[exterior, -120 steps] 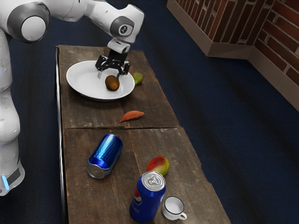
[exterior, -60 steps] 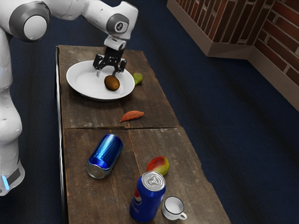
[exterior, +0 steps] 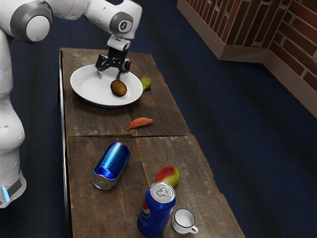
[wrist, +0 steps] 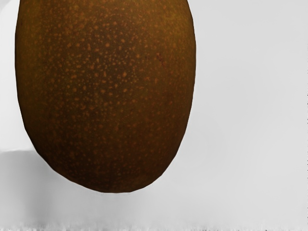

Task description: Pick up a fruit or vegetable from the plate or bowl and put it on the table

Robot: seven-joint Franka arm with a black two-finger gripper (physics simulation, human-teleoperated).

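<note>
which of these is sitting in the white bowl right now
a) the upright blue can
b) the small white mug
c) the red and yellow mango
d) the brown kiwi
d: the exterior view shows the brown kiwi inside the white bowl, with the gripper open over the bowl.

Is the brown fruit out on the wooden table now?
No, the brown fruit lies in the white dish, inside its rim, below the open jaws.
</note>
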